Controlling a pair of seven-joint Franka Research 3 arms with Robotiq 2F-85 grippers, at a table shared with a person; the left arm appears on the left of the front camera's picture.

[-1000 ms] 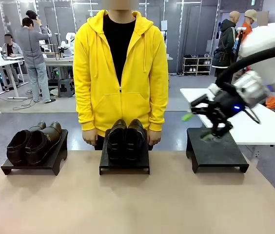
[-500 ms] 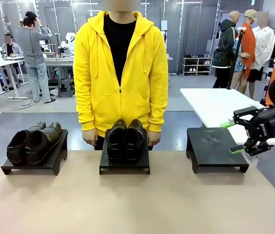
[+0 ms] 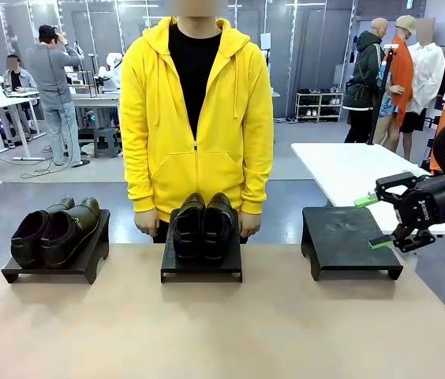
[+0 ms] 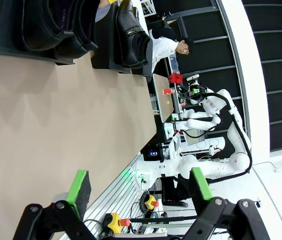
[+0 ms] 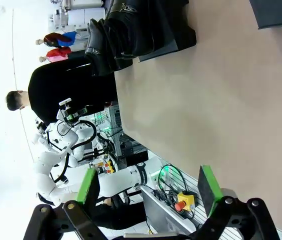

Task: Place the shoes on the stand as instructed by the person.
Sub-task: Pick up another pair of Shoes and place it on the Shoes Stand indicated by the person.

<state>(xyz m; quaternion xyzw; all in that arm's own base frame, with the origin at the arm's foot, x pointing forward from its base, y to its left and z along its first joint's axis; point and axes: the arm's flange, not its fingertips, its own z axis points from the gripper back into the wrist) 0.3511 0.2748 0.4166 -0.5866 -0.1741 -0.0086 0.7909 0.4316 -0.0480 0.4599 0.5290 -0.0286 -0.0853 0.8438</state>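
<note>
Beside empty stand (image 3: 350, 241), right hand (image 3: 374, 223) gapes; wrist cam: left hand (image 4: 138, 186) gapes too.

Right end effector (image 5: 148, 192) spread wide over the table (image 5: 221, 110), shoes (image 5: 126, 35) beyond.

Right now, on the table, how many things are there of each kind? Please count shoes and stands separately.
Shoes: 4, one pair on the left stand, one pair on the middle stand.
Stands: 3; the right stand holds nothing.
Total: 7
</note>
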